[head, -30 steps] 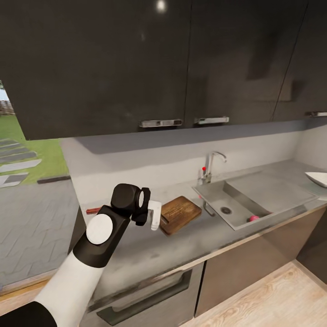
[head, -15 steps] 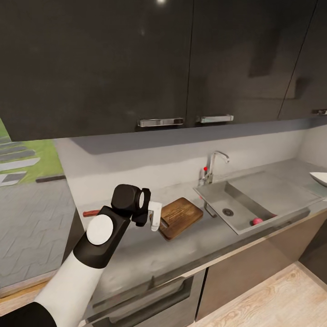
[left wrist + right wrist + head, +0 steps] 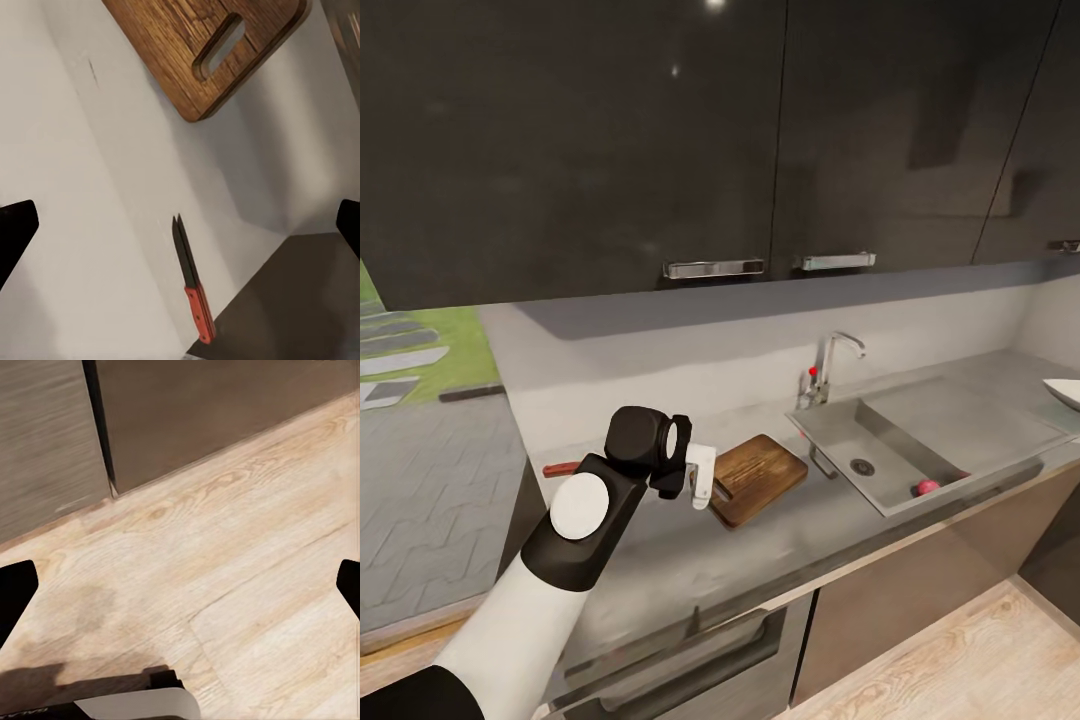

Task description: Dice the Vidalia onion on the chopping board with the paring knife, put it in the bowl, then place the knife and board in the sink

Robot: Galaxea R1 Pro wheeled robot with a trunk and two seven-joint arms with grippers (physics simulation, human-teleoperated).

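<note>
Black left claw [image 3: 180,225] seemingly wide, empty

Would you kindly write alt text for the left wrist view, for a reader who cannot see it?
A small paring knife with a red handle and dark pointed blade lies on the pale grey countertop, apart from a brown wooden chopping board with a slot handle hole. The left gripper's dark fingers sit spread wide at either edge.
</note>
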